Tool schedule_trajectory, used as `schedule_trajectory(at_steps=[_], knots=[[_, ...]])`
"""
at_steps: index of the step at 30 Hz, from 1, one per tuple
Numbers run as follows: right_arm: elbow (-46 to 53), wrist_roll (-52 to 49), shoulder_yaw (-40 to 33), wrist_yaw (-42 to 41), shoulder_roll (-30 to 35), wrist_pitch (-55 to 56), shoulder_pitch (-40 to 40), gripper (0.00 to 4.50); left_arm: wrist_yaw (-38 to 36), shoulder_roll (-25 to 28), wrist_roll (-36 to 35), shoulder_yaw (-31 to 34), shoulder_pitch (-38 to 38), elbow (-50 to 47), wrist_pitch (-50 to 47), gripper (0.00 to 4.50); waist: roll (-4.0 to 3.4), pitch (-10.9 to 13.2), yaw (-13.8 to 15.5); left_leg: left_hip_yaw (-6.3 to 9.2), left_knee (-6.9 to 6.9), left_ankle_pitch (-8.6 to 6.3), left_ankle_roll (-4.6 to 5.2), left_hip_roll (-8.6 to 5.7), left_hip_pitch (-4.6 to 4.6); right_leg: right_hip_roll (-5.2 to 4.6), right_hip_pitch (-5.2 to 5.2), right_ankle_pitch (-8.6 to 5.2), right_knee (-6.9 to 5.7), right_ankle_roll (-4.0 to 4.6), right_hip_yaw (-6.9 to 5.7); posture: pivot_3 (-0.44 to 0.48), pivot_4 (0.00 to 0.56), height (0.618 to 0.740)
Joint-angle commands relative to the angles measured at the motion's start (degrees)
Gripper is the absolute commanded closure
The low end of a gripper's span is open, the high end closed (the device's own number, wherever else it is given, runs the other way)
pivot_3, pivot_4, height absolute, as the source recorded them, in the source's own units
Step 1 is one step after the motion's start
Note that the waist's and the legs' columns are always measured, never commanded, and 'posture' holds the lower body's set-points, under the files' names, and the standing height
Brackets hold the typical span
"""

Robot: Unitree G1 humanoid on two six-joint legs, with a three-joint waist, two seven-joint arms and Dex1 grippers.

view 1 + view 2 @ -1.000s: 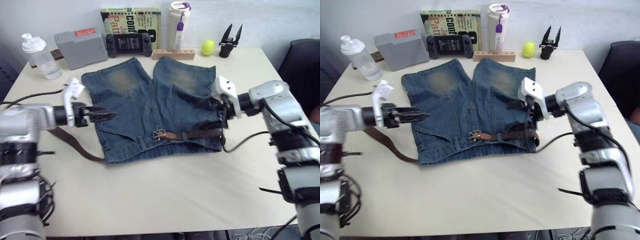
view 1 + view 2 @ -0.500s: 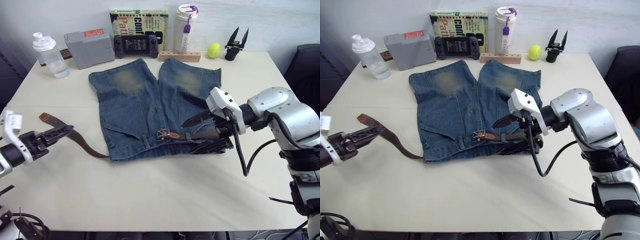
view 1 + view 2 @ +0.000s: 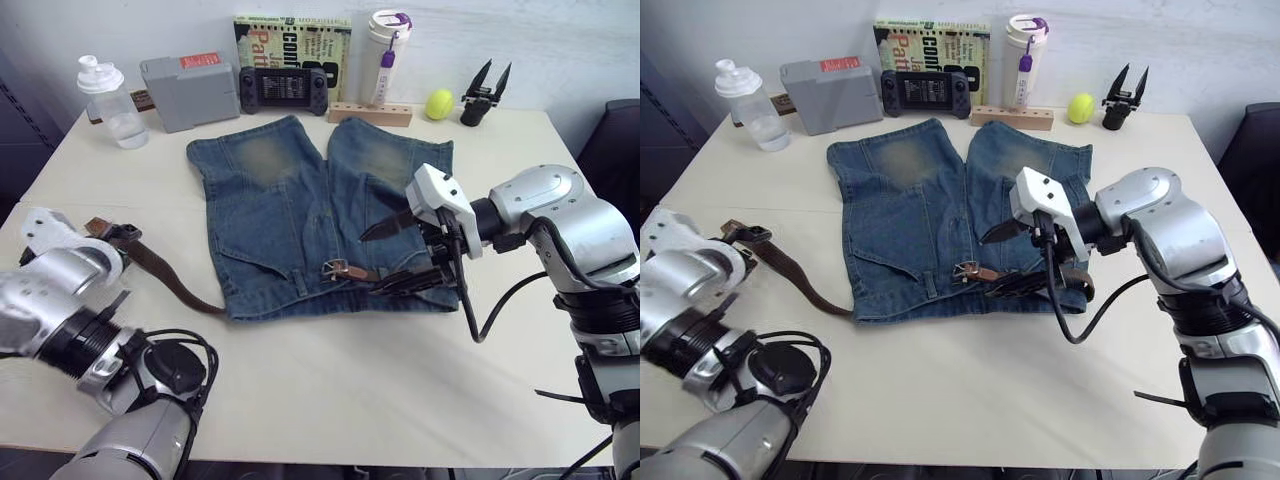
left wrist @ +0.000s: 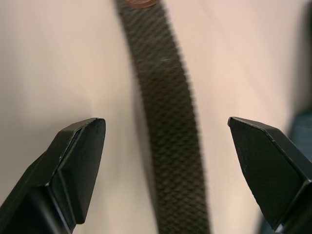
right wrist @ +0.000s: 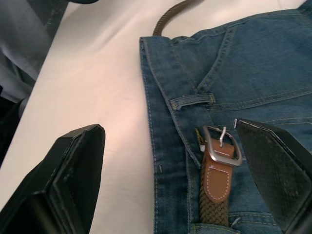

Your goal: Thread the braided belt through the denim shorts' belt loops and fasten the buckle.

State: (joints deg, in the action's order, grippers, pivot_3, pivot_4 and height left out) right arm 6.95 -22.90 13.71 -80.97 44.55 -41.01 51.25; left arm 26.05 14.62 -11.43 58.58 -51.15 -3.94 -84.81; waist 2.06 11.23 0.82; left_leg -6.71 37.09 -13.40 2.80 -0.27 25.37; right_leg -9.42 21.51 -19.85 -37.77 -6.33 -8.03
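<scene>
The denim shorts [image 3: 310,215] lie flat mid-table, waistband toward me. The braided belt [image 3: 170,280] runs along the waistband, leaves the shorts' left edge and curves left to its leather tip [image 3: 98,228]. The buckle [image 5: 222,146] rests on the waistband's middle, just past a belt loop [image 5: 192,101]. My right gripper [image 3: 390,255] hovers open over the waistband, right of the buckle. My left gripper [image 4: 165,122] is open near the belt's tip end, its fingers [image 4: 80,156] astride the woven strap [image 4: 170,122] without closing on it.
Along the far edge stand a shaker bottle [image 3: 110,88], a grey box [image 3: 190,90], a game controller [image 3: 283,88], a book [image 3: 290,35], a tumbler [image 3: 385,45], a wooden block [image 3: 370,113], a tennis ball [image 3: 438,103] and a spare black gripper [image 3: 485,90]. A dark chair [image 3: 615,140] is at right.
My left arm has swung from the shorts' left edge out to the left, then in over the belt's tip end. The right gripper has drawn in slightly toward the buckle, open. The camera shifted.
</scene>
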Motion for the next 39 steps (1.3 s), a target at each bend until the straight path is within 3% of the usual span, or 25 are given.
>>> schedule_trajectory(at_steps=[1,8,16,21,27,28,31,33,35,36,37,39], knots=[[1.9,0.2,-2.0,1.6,0.9,1.3,0.3,0.00,2.4,0.6,3.3,-3.8,-2.7,5.5,6.2,0.10,0.00,0.0,0.1,0.00,0.00,-0.01,-0.01,0.00,0.00,0.00,0.01,0.00,0.00,0.00,0.00,0.000,0.150,0.697],[2.6,-0.3,-2.4,3.6,1.1,1.2,0.5,0.00,4.5,-0.4,4.5,-9.6,-7.7,19.6,18.0,0.10,0.00,0.0,0.7,-0.01,0.01,-0.03,-0.06,-0.03,0.01,-0.06,0.02,0.00,0.01,-0.01,-0.01,0.000,0.150,0.697],[2.7,0.2,-2.8,5.0,1.8,2.0,0.2,0.00,10.0,1.1,6.6,-12.2,-7.7,26.9,21.2,0.10,0.00,0.0,0.5,-0.03,0.00,-0.01,-0.03,-0.02,-0.02,-0.04,0.02,0.01,0.00,-0.03,0.00,0.000,0.150,0.697],[2.1,0.9,-3.0,6.4,1.9,3.1,0.4,0.00,13.2,2.5,7.5,-13.7,-8.1,29.5,20.9,1.60,0.00,0.0,0.2,-0.08,-0.04,-0.02,-0.04,0.01,-0.09,-0.03,0.02,0.01,-0.02,-0.03,0.04,0.000,0.150,0.697],[0.2,2.5,-2.4,7.7,1.5,5.1,1.1,0.00,16.0,4.7,9.3,-16.0,-8.7,29.3,20.9,4.18,0.00,0.0,0.2,-0.09,-0.02,-0.03,-0.05,0.01,-0.07,-0.04,0.02,0.01,-0.01,-0.03,0.07,0.000,0.150,0.697],[-0.1,2.8,-2.3,7.9,1.3,5.4,1.2,0.00,15.6,5.1,10.0,-17.9,-8.7,29.0,21.0,4.47,0.00,0.0,0.1,-0.09,-0.03,-0.02,-0.05,0.01,-0.06,-0.03,0.03,0.01,-0.01,-0.03,0.06,0.000,0.150,0.697],[-0.6,3.2,-2.2,8.3,1.1,6.0,1.4,0.00,13.7,6.2,12.2,-23.9,-8.3,28.2,21.3,4.47,0.01,0.0,0.2,-0.09,-0.03,-0.02,-0.04,0.01,-0.02,-0.02,0.07,0.01,-0.01,-0.03,0.05,0.000,0.150,0.697],[-0.6,3.3,-2.3,8.6,1.0,6.1,1.5,0.00,9.1,7.5,13.4,-30.7,-6.9,26.7,21.8,4.47,0.01,0.0,0.2,-0.10,-0.01,-0.02,-0.04,0.00,0.00,-0.01,0.07,0.01,-0.01,-0.03,0.05,0.000,0.150,0.697],[-0.6,3.2,-2.8,9.5,0.9,6.0,1.7,0.00,-9.9,11.5,12.2,-48.1,-1.2,17.7,27.2,4.47,0.01,0.0,0.2,-0.11,-0.03,-0.03,-0.06,-0.01,0.00,-0.01,0.07,0.01,0.00,-0.03,0.06,0.000,0.150,0.697],[-0.6,3.2,-3.1,9.8,0.8,6.0,1.8,0.00,-16.8,13.0,11.2,-53.1,0.8,14.3,29.7,4.47,0.01,0.0,-0.1,-0.15,-0.02,-0.04,-0.09,-0.02,0.01,-0.01,0.10,0.01,-0.01,-0.03,0.08,0.000,0.150,0.697],[-0.5,3.2,-3.4,10.3,0.8,6.1,1.8,0.00,-27.6,14.6,7.2,-56.2,3.5,9.8,33.8,4.47,0.00,0.0,0.0,-0.20,-0.04,-0.08,-0.17,-0.01,0.01,0.08,0.15,0.01,-0.01,-0.02,0.09,0.000,0.150,0.697],[0.2,3.7,-3.7,11.1,1.1,6.4,1.4,0.00,-42.3,18.0,1.8,-59.4,7.7,2.0,39.6,4.47,-0.01,0.0,0.0,-0.18,-0.02,-0.10,-0.21,0.00,0.03,0.01,0.14,0.01,0.11,-0.01,0.13,0.000,0.150,0.697]])
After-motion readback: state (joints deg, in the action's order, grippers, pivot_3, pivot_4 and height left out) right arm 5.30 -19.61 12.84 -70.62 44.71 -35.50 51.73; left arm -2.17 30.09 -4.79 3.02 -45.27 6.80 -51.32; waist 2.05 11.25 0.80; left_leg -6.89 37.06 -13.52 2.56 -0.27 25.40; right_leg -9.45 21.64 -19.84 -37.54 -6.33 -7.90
